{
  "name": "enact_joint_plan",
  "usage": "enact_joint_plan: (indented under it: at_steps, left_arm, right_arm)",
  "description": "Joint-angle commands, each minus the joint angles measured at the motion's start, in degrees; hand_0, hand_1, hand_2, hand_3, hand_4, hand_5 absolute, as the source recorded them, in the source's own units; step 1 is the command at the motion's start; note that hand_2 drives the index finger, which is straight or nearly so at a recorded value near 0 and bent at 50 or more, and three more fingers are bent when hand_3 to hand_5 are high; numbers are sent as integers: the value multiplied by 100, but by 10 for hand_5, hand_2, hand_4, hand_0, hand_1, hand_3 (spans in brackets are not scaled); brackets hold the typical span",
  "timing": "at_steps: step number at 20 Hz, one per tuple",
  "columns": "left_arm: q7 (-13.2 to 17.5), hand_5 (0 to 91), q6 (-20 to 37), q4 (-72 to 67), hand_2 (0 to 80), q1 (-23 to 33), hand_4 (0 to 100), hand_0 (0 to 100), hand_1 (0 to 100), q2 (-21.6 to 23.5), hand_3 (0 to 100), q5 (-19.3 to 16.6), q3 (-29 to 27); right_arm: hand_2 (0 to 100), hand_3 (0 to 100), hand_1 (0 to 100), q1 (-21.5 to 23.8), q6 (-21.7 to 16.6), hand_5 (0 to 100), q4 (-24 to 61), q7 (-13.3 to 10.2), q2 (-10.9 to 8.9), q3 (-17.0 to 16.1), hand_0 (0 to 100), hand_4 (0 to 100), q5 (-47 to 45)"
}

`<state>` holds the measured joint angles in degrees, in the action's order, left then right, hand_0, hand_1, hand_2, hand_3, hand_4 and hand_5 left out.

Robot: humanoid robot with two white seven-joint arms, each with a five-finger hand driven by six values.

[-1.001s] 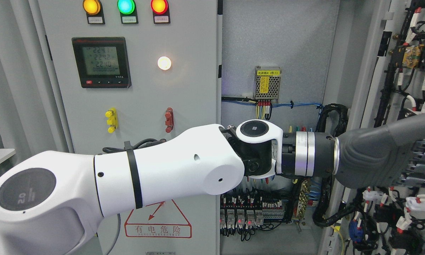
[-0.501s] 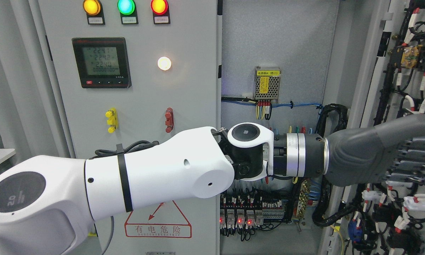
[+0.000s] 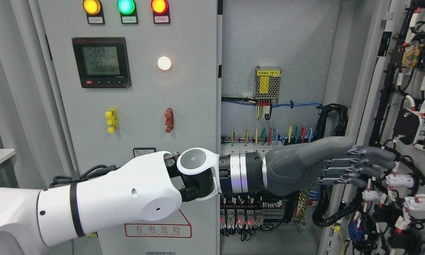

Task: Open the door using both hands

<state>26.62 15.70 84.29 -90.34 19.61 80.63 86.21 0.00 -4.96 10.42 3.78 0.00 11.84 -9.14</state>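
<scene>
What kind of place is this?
Probably an electrical or industrial control room: a grey power cabinet with a digital meter, coloured indicator lamps, and exposed wiring and terminals inside.
</scene>
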Motion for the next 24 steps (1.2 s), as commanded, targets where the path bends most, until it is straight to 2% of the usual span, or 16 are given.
enact_joint_plan:
  at_steps: [1,4,7,9,11,13,14,16,18,20,22,24]
  left_arm:
    - [-191,0,30,1292,28,1577,37,296,0,1799,28,-1353,-333]
    - [-272,0,65,1239,28,2991,37,296,0,1993,28,-2496,-508]
    - [-245,0,48,845,28,5073,37,296,0,2038,28,-3699,-1455]
    - [-245,0,39,284,28,6558,37,296,0,1977,28,-4710,-2376]
    - [-237,0,74,-558,28,8087,37,296,0,1566,28,-5563,-3465]
    - [-237,0,179,-1567,28,9021,37,296,0,803,28,-5908,-4389]
    - [-245,0,240,-2235,28,9348,37,296,0,416,28,-5927,-4837]
    - [-245,0,276,-3649,27,9657,37,296,0,-358,28,-5936,-5480]
    - [-263,0,320,-5317,27,9624,37,296,0,-1078,28,-5936,-6043]
    - [-280,0,329,-6962,27,9440,37,296,0,-1739,28,-5936,-6606]
    - [-307,0,285,-7950,27,9220,37,296,0,-1961,28,-5936,-6889]
    - [-481,0,232,-8165,27,9201,37,296,0,-1961,28,-5936,-6925]
  right_arm:
    - [0,0,0,106,-5,0,21,0,-44,3,218,0,0]
    - [0,0,0,106,-5,0,21,0,-44,3,218,0,0]
    - [0,0,0,141,-23,0,56,-18,-44,11,218,0,0]
    - [0,0,0,359,-128,0,580,-18,-53,38,218,0,9]
    - [0,0,0,719,-111,0,1344,-27,-97,143,218,0,26]
    - [0,0,0,879,-93,0,1847,-44,-132,152,218,0,35]
    - [0,0,0,958,-93,0,2032,-44,-141,161,218,0,35]
    - [0,0,0,1212,-93,0,2672,-44,-167,204,218,0,35]
    - [0,0,0,1458,-84,0,3445,-53,-316,353,219,0,35]
    - [0,0,0,1704,-84,0,4218,-53,-378,407,218,0,35]
    - [0,0,0,1933,-84,0,5018,-53,-483,416,218,0,35]
    - [0,0,0,2187,-75,0,5791,-53,-545,424,218,0,140]
